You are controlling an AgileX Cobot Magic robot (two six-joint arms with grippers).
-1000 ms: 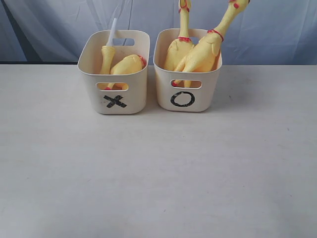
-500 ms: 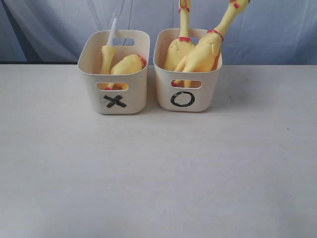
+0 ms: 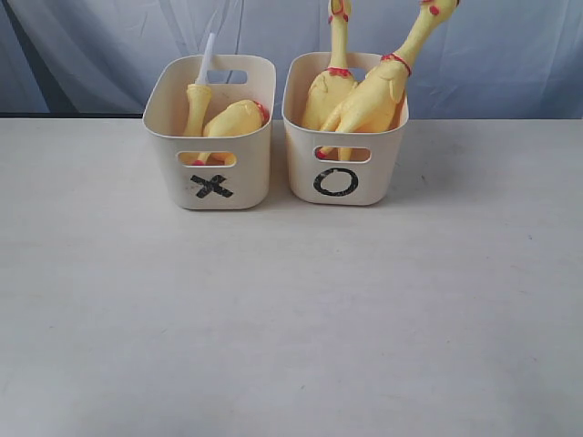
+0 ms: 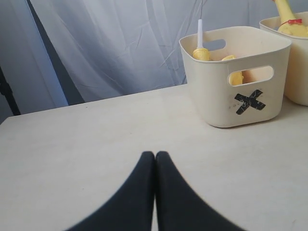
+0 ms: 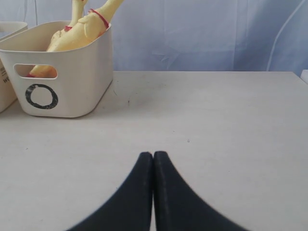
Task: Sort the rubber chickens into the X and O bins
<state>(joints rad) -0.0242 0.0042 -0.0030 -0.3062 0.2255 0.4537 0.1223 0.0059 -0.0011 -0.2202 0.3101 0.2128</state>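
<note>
The X bin [image 3: 211, 187] [image 4: 250, 103] holds the thin chicken with the white tube [image 3: 197, 105] [image 4: 200, 48] and the headless chicken [image 3: 235, 118]. Two long-necked chickens [image 3: 328, 86] [image 3: 373, 96] [image 5: 79, 31] stand in the O bin [image 3: 339, 187] [image 5: 67, 91], necks sticking up past the rim. Neither gripper shows in the exterior view. My left gripper [image 4: 155, 155] is shut and empty, well above the table, well short of the X bin. My right gripper [image 5: 153, 155] is shut and empty too, away from the O bin.
The two bins stand side by side at the back of a pale table [image 3: 291, 319]. A bluish curtain [image 3: 510, 45] hangs behind the table's far edge.
</note>
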